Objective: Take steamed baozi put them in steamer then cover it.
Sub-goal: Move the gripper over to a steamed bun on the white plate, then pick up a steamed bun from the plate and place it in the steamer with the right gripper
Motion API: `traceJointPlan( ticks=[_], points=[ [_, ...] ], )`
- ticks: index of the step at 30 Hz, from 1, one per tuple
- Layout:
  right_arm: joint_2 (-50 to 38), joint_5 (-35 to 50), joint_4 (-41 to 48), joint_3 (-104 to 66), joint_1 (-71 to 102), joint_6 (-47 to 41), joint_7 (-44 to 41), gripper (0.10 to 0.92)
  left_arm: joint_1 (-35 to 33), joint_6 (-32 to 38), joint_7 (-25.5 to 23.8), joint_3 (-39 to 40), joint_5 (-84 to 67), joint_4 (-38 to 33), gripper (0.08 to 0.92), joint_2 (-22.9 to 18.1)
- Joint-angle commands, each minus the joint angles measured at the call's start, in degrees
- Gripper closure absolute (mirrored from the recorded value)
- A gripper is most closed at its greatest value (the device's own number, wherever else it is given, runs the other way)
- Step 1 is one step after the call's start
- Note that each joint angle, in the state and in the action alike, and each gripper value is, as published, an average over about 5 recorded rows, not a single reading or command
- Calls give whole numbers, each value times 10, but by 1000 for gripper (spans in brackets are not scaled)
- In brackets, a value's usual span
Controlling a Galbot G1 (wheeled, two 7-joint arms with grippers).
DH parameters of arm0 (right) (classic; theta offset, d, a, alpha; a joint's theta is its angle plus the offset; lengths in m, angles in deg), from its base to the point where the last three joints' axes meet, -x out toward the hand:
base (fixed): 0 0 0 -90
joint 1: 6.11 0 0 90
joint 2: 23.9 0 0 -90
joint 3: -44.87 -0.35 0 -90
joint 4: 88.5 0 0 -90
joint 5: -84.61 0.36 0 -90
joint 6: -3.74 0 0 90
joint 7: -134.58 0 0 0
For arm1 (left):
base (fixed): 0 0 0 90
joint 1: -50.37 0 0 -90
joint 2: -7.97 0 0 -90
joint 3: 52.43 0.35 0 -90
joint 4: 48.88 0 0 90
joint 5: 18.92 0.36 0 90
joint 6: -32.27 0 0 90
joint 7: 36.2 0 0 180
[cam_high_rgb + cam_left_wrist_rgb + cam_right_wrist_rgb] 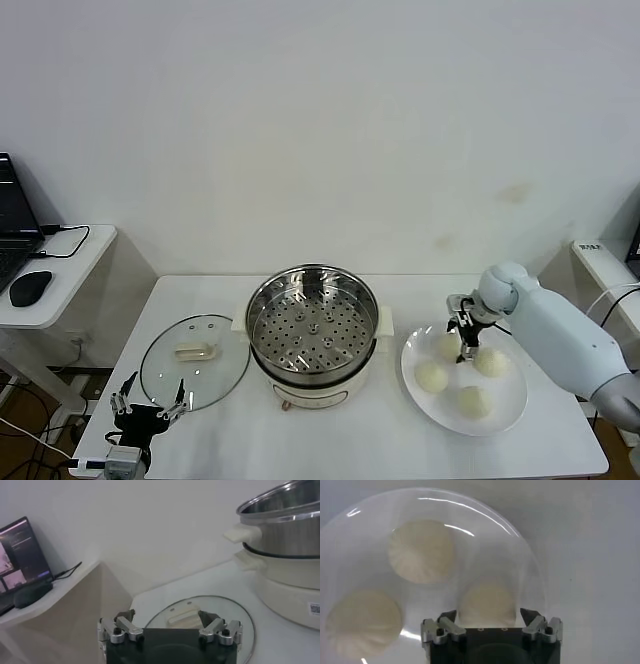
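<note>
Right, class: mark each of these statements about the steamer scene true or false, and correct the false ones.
1. The steamer already holds a bun. False: its basket is empty.
2. The glass lid lies on the table to the robot's left of the steamer. True.
3. Four buns sit on the white plate. True.
4. The right gripper is over the lid. False: it is down at the bun on the plate.
5. The left gripper holds a bun. False: it is open and empty.
</note>
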Motion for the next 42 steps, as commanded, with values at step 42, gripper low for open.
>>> traceJointPlan(
  ticks=[42],
  points=[
    [200, 284, 6, 255, -408, 8, -94, 491, -19, -15, 18, 4, 6, -50, 177, -9]
  ],
)
